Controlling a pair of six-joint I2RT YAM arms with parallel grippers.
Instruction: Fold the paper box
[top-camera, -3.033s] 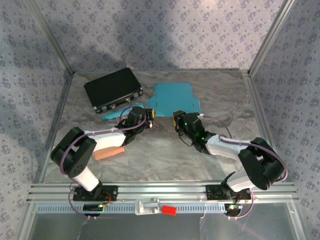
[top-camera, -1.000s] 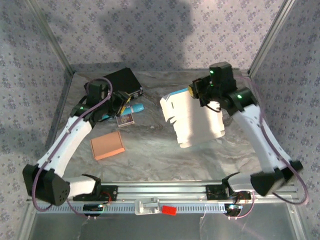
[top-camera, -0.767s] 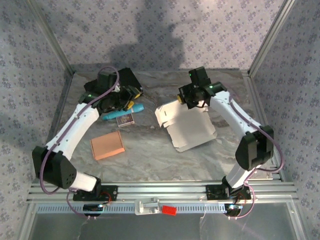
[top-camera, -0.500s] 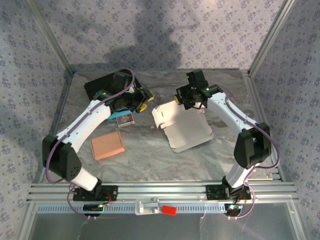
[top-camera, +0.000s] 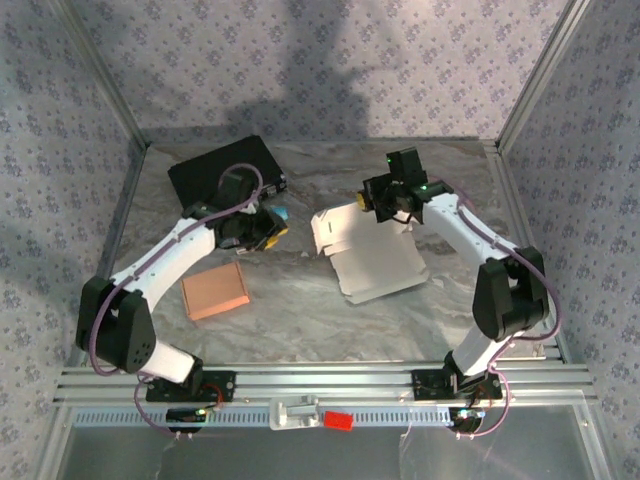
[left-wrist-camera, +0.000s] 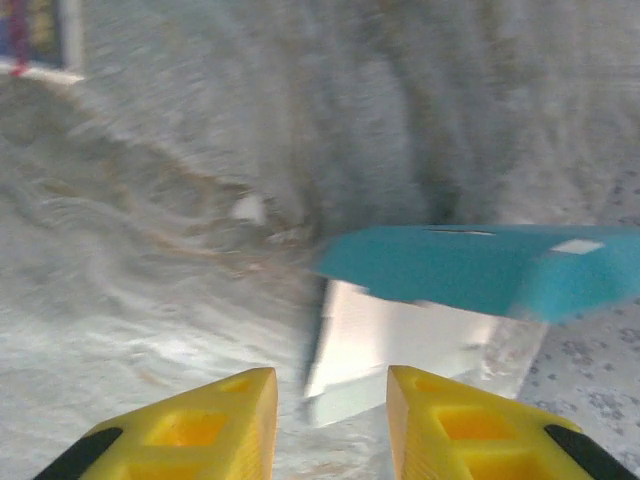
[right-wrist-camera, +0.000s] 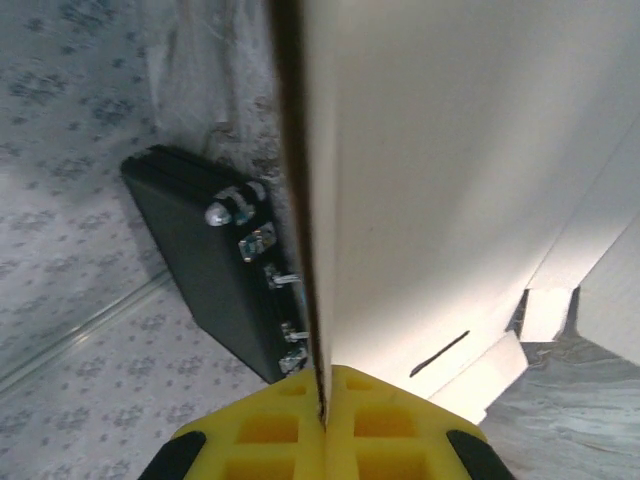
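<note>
The paper box (top-camera: 372, 262) is held up over the middle of the table, white inner side up, its left flap raised. My right gripper (top-camera: 383, 204) is shut on its far edge; in the right wrist view the sheet (right-wrist-camera: 450, 180) runs edge-on out of the closed yellow fingers (right-wrist-camera: 322, 415). My left gripper (top-camera: 266, 226) hangs open to the left of the box, apart from it. In the left wrist view the box (left-wrist-camera: 460, 270) shows its teal outer face over white beyond the spread fingertips (left-wrist-camera: 330, 425), with nothing between them.
A black case (top-camera: 225, 175) sits at the back left, also in the right wrist view (right-wrist-camera: 215, 270). An orange-brown box (top-camera: 214, 291) lies front left. A small card (left-wrist-camera: 35, 35) rests near the left arm. A teal item (top-camera: 282, 213) pokes out beside the left gripper.
The right gripper picked the flat teal box up, turned it white side up and still holds it up. The left gripper swung toward the box, then drew back toward the near left.
</note>
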